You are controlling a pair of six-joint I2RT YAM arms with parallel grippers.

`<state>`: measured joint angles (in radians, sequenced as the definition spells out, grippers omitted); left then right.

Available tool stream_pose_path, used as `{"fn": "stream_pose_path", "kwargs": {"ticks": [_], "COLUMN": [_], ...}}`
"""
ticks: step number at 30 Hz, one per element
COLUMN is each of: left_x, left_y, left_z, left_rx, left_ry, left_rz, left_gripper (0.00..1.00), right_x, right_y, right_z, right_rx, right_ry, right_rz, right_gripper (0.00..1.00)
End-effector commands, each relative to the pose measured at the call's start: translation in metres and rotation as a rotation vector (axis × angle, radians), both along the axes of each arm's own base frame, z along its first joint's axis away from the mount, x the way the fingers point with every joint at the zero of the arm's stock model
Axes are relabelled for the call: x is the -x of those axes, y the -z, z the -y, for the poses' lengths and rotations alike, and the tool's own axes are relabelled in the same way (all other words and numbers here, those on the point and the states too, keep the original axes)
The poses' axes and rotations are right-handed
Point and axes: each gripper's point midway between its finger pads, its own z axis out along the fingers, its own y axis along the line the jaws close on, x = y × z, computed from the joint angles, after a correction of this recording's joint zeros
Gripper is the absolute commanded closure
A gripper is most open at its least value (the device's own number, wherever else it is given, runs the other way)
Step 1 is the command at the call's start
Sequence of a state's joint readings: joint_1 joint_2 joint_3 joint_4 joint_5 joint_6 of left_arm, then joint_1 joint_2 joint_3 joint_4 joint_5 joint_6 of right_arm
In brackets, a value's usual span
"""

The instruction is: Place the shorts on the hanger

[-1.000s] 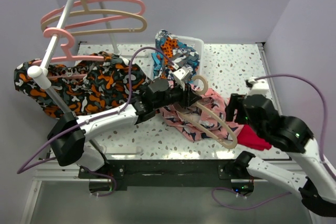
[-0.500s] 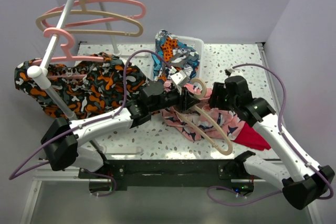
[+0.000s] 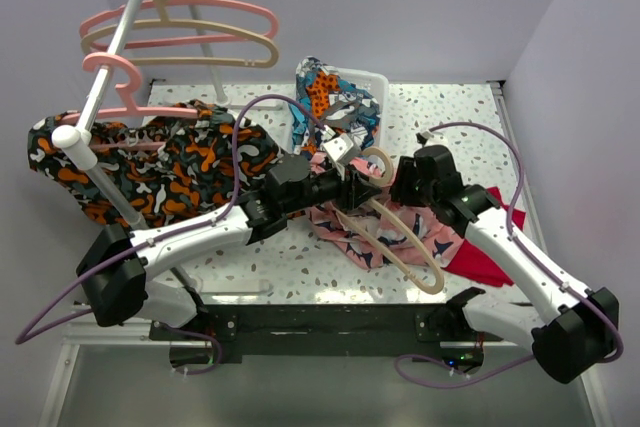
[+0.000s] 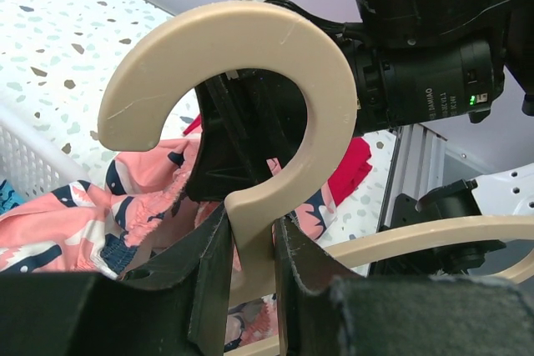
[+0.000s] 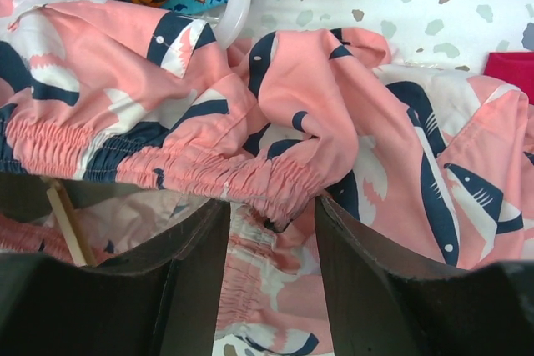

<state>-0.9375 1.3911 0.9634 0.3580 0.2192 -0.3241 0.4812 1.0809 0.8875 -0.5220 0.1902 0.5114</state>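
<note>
The right arm (image 3: 520,257), drawn back a second ago over the plain red cloth (image 3: 490,265) at the right side of the white speckled table (image 3: 440,117), has swung forward and inward. This leaves more of the red cloth uncovered. The left arm (image 3: 200,237) has barely shifted and keeps its load in much the same place.

The soft salmon-pink fabric shorts (image 3: 345,232), printed with navy and white shapes, lie crumpled in a heap on the table between the two arms, just in front of a white plastic basket (image 3: 372,82). Their gathered elastic waistband runs across the right wrist view in a wrinkled ridge.

The beige plastic clothes hanger (image 3: 400,247) lies slanted above the shorts, with its rounded hook toward the basket and its wide curved shoulders toward the near edge.

The right gripper (image 5: 271,206) is over the shorts just beside the hook, its jaws apart and straddling the waistband ridge without pressing it. The left gripper (image 4: 250,235) is clamped tight on the hanger's neck, just below the hook
</note>
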Motion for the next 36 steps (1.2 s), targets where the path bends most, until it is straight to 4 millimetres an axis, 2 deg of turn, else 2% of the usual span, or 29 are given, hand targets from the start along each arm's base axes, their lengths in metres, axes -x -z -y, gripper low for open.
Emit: {"fn": "stream_pose_path", "kwargs": {"ticks": [1,3,6,7,8,9,10,12,13,17,20,22,23,25,26,31,36], "left_x": [-0.007,-0.011,-0.015,-0.017,-0.019,-0.020,-0.022,-0.026,-0.028,-0.042,-0.056,-0.068,-0.070,-0.082,-0.084,-0.106,-0.127], "left_y": [-0.042,-0.042,-0.047,-0.048,-0.052,-0.055,-0.057,-0.065,-0.066,-0.093,-0.114,-0.119,-0.131,-0.135,-0.145,-0.158,-0.157], "left_z": [0.003,0.004,0.005,0.005,0.006,0.006,0.006,0.006,0.007,0.006,0.003,0.002,0.002,0.002,0.002,-0.004,-0.013], "left_rx": [0.080,0.076,0.081,0.081,0.086,0.085,0.084,0.090,0.089,0.120,0.131,0.119,0.134,0.133,0.151,0.164,0.155], "left_ry": [-0.018,-0.029,-0.044,-0.049,-0.055,-0.059,-0.065,-0.083,-0.088,-0.149,-0.219,-0.263,-0.273,-0.306,-0.313,-0.400,-0.494], "left_rz": [0.108,0.113,0.131,0.137,0.144,0.159,0.164,0.191,0.199,0.265,0.325,0.354,0.374,0.380,0.389,0.415,0.426], "left_gripper": [1.00,1.00,1.00,1.00,1.00,1.00,1.00,1.00,1.00,1.00,1.00,1.00,1.00,1.00,1.00,1.00,1.00], "right_x": [-0.017,-0.020,-0.024,-0.024,-0.025,-0.024,-0.021,-0.017,-0.010,0.007,0.020,0.028,0.030,0.039,0.042,0.059,0.074], "right_y": [0.000,0.001,0.000,0.000,-0.004,-0.010,-0.014,-0.038,-0.043,-0.080,-0.097,-0.101,-0.105,-0.108,-0.112,-0.121,-0.130], "right_z": [0.009,0.011,0.015,0.020,0.024,0.027,0.034,0.041,0.046,0.057,0.066,0.071,0.073,0.078,0.081,0.101,0.114], "right_rx": [0.043,0.048,0.075,0.095,0.114,0.121,0.146,0.146,0.157,0.135,0.134,0.137,0.137,0.139,0.138,0.163,0.173], "right_ry": [0.056,0.070,0.086,0.102,0.106,0.112,0.127,0.138,0.141,0.156,0.165,0.166,0.169,0.174,0.181,0.241,0.279], "right_rz": [0.058,0.069,0.083,0.084,0.093,0.108,0.108,0.156,0.152,0.210,0.237,0.237,0.241,0.241,0.248,0.248,0.248], "right_gripper": [0.51,0.52,0.62,0.71,0.76,0.81,0.91,0.98,1.00,1.00,1.00,1.00,1.00,1.00,1.00,1.00,1.00]}}
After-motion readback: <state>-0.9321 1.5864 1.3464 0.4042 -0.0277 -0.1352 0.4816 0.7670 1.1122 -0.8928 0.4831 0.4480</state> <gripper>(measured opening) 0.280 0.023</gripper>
